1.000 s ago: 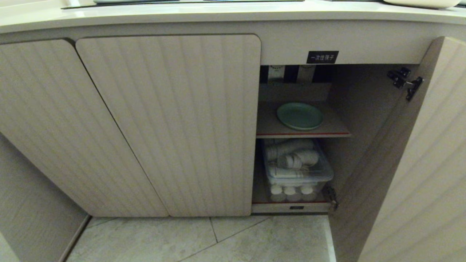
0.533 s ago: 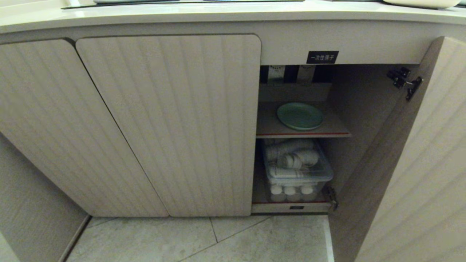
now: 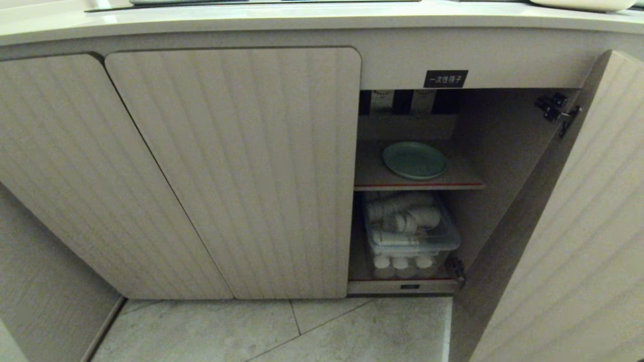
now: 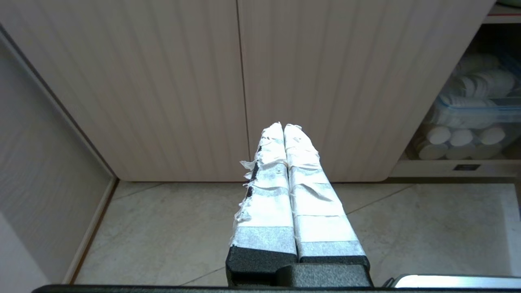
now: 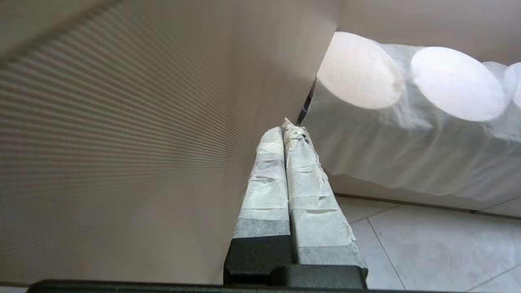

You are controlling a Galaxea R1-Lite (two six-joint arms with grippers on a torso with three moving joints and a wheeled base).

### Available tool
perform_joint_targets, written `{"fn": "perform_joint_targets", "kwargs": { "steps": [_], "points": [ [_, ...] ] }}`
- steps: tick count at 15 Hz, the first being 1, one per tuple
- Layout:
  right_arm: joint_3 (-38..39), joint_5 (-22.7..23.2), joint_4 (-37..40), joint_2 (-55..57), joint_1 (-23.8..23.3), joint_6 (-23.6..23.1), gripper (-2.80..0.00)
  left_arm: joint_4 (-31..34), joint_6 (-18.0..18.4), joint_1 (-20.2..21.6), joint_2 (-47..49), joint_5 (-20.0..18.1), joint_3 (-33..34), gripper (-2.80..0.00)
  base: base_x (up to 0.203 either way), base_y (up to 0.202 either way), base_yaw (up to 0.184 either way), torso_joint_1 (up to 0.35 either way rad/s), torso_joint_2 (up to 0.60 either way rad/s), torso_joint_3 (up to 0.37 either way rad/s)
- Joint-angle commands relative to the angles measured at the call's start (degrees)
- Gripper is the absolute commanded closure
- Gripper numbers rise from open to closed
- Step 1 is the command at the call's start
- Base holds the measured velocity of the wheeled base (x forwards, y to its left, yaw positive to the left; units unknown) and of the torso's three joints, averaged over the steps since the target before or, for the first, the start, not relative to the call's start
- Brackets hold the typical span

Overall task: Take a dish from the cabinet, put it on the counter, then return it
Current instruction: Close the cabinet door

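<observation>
The cabinet [image 3: 503, 151] stood open below the counter [image 3: 302, 22], under a small black label [image 3: 446, 79]. Its ribbed door [image 3: 578, 226] was swung out to the right on a metal hinge [image 3: 558, 111]. The pale green dish [image 3: 414, 160] lay flat on the upper red-edged shelf [image 3: 372, 176], alone there. On the shelf beneath sat a clear plastic box [image 3: 410, 236] of white paper cups.

Neither arm showed in the head view. In its own wrist view, the right gripper [image 5: 290, 127] had its taped fingers pressed together, holding nothing; it lay close along the ribbed door, its tips near the door's edge, with a wrapped pack of white rolls [image 5: 407, 122] just beyond. The left gripper [image 4: 283, 126] was likewise closed and empty, hanging above the tiled floor [image 4: 183, 228] in front of two closed doors [image 4: 183, 81]
</observation>
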Motion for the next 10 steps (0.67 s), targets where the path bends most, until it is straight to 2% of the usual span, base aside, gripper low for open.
{"fn": "perform_joint_targets", "kwargs": {
  "steps": [1,10],
  "points": [
    [-0.16,-0.01,-0.84,2.64,1.13,-0.05,0.0,0.0,-0.02,0.0,-0.02,0.04,0.0,0.0,0.0,0.0,0.0,0.0,0.0,0.0],
    [-0.09,0.35,-8.18,11.39,1.83,0.06,0.0,0.0,-0.02,0.0,-0.02,0.04,0.0,0.0,0.0,0.0,0.0,0.0,0.0,0.0]
  ]
}}
